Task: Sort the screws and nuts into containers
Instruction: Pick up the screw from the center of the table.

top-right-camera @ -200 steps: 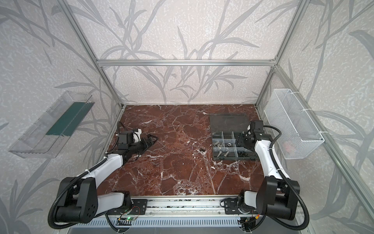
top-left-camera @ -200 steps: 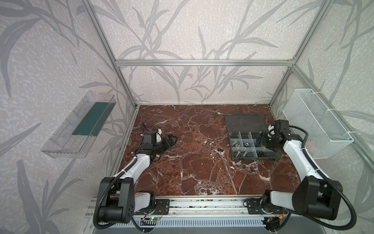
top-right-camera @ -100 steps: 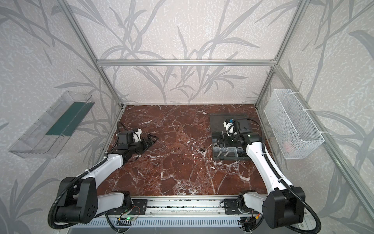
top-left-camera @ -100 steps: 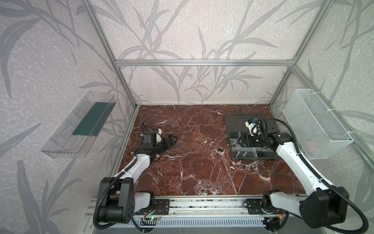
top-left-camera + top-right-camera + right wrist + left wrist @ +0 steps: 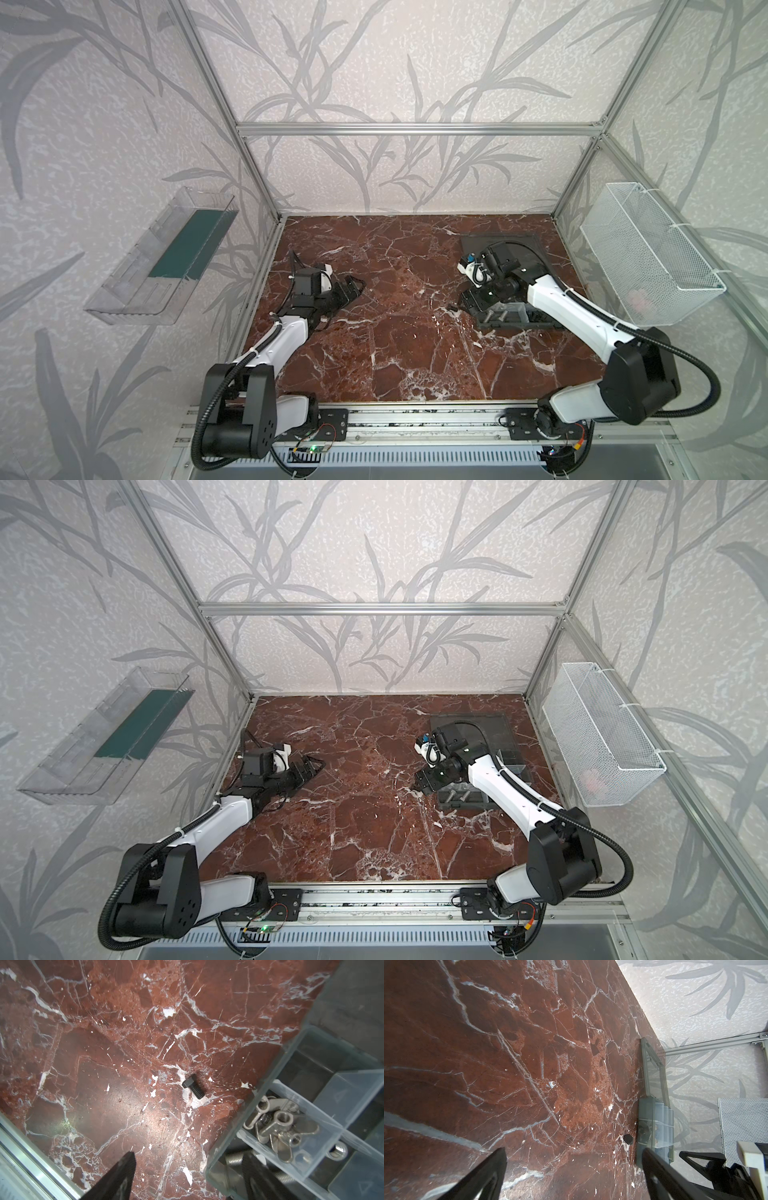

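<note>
Red-brown marble surface (image 5: 395, 332) is mostly bare through the middle, so loads of room between the arms. Dark grey plastic organiser box (image 5: 511, 325) sits near the right wall. Right gripper (image 5: 189, 1157) hangs wide open and empty, one finger above the box corner. Short black hex-head bolt (image 5: 192, 1088) lies loose just beside the box. One compartment holds silver wing nuts (image 5: 278, 1124), its neighbour holds silver threaded screws (image 5: 234, 1157). Left gripper (image 5: 573, 1152) is wide open too, nothing in it.
</note>
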`<state>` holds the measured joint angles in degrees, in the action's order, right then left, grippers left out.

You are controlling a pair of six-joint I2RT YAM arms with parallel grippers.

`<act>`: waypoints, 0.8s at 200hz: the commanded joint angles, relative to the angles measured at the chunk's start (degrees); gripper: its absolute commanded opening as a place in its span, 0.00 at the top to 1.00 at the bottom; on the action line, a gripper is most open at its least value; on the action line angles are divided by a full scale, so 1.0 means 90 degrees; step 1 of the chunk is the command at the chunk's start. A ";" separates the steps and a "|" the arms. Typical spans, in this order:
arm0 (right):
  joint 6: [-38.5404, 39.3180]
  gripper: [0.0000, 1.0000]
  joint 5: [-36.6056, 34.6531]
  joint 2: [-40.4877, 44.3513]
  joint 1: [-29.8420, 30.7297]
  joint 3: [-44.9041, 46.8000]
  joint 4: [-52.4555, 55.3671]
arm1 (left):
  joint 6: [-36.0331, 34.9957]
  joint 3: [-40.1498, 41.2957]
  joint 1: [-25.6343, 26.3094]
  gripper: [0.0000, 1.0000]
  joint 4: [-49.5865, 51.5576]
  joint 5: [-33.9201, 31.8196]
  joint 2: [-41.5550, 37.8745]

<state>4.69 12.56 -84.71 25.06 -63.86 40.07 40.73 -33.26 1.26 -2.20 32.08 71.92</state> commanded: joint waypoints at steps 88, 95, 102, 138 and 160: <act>0.0462 0.24 -0.0301 -0.1648 0.0486 -0.0457 -0.0878 | -0.0014 0.0052 -0.0036 0.01 -0.0069 0.0031 -0.0088; 0.0465 0.24 -0.0283 -0.1737 0.0494 -0.0472 -0.0933 | -0.0023 0.0052 -0.0038 0.01 -0.0061 0.0015 -0.0100; 0.0468 0.24 -0.0272 -0.1815 0.0506 -0.0510 -0.0965 | -0.0024 0.0054 -0.0033 0.01 -0.0054 0.0003 -0.0098; 0.0508 0.26 -0.0287 -0.2342 0.0543 -0.0833 -0.0808 | -0.0033 0.0054 -0.0038 0.01 -0.0029 -0.0005 -0.0110; 0.0545 0.28 -0.0410 -0.2564 0.0561 -0.0975 -0.0659 | -0.0033 0.0062 -0.0036 0.01 -0.0025 -0.0009 -0.0127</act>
<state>8.71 10.24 -106.04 29.65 -70.67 32.56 40.69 -33.26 1.26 -2.17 32.03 71.92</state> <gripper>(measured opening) 0.730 0.992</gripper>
